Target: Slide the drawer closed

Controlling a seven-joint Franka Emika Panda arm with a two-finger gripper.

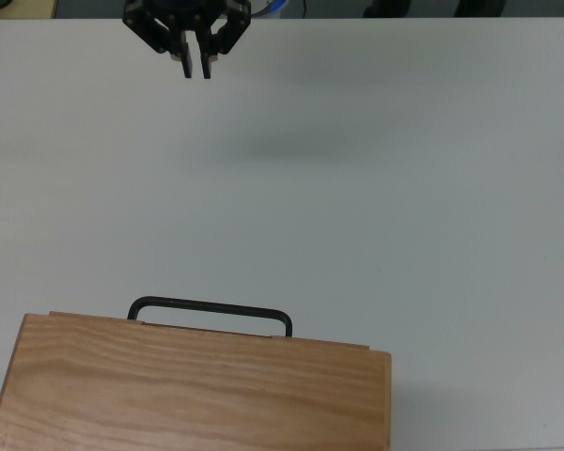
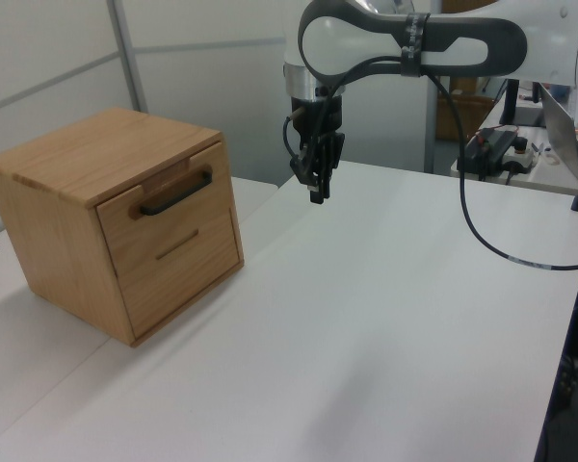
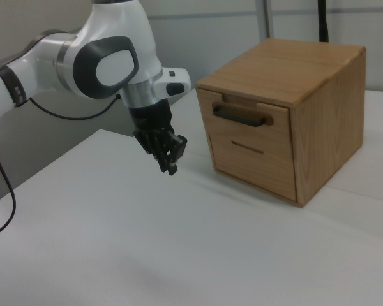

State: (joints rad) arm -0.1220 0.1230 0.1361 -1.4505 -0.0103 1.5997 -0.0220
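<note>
The pincer (image 2: 317, 189) hangs well apart from the drawer (image 2: 166, 197).

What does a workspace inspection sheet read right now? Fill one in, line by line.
Surface: white table, bare apart from the cabinet.
Job's things: drawer with black handle sits flush in the wooden cabinet; it looks closed.
Clutter: nothing seen.
Claw: claw hangs in the air well away from the handle, fingers slightly apart, holding nothing.
Cables: black cable loops from the arm.
Surroundings: grey wall panels behind.

The white arm (image 2: 482, 43) bends downward, its black gripper (image 1: 196, 68) empty, fingers (image 1: 186, 62) slightly parted.
</note>
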